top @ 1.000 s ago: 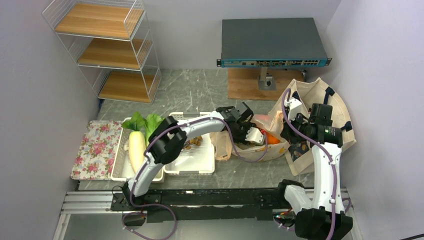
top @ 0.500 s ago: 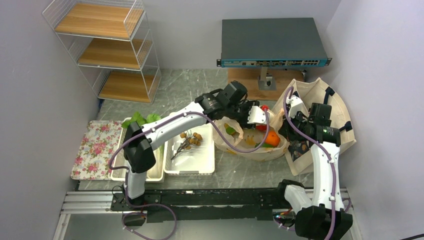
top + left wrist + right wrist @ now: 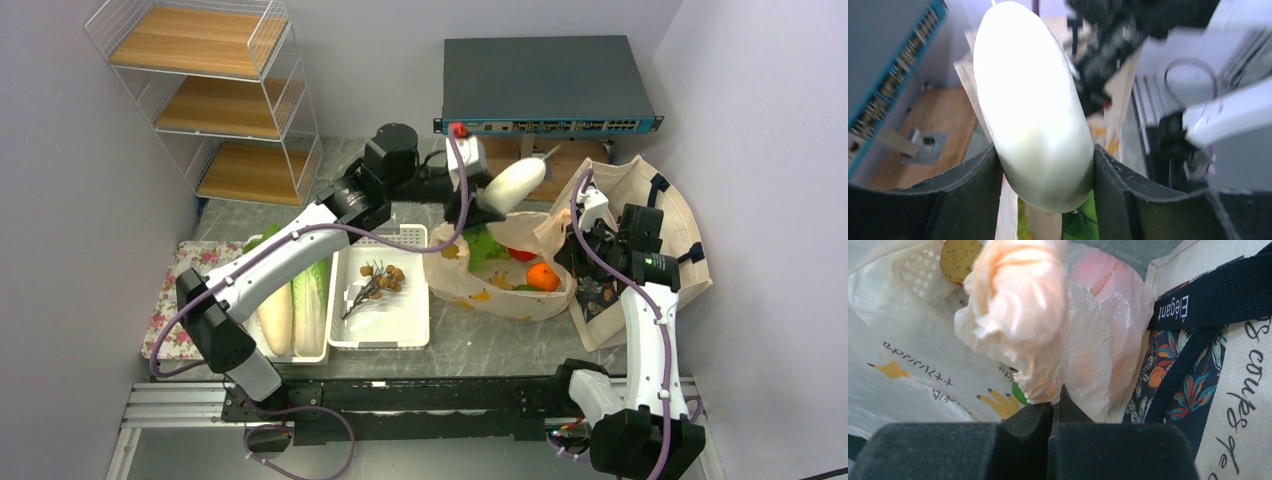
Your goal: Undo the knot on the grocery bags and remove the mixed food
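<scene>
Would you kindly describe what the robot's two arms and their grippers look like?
Both the left arm and the right arm have white, rounded links joined by black cylindrical joints, with a thin purple cable looping loosely along each. The left gripper and the right gripper have broad black fingers with a matte, slightly grainy surface. No markings on them are legible.
</scene>
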Action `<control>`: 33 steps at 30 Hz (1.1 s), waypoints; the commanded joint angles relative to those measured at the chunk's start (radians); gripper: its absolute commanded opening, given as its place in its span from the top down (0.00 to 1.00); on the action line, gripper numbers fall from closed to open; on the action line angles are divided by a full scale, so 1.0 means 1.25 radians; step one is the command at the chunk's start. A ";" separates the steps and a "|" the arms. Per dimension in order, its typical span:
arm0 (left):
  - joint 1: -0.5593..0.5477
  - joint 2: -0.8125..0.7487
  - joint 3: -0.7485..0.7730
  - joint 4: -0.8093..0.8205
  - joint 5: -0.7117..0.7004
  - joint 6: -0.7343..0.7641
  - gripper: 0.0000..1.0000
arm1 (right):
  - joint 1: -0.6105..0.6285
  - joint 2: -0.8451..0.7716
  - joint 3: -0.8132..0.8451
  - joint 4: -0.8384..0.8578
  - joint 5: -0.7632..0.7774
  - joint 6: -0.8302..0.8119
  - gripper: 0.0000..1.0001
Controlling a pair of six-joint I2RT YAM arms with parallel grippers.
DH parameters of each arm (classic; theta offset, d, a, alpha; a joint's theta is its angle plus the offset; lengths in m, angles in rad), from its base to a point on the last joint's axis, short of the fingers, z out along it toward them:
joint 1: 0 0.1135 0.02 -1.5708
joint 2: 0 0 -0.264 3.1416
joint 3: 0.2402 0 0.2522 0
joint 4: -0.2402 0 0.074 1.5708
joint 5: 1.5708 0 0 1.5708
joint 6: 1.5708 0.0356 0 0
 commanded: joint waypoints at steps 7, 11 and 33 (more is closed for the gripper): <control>0.081 -0.039 0.212 0.154 -0.170 -0.267 1.00 | 0.001 0.005 0.012 0.022 -0.020 0.002 1.00; 0.281 -0.139 0.130 -0.121 0.051 -0.097 1.00 | 0.001 -0.010 0.011 0.023 -0.016 0.000 1.00; 1.009 -0.214 -0.193 -0.876 -0.245 0.457 1.00 | 0.001 0.026 0.010 0.029 -0.042 -0.019 1.00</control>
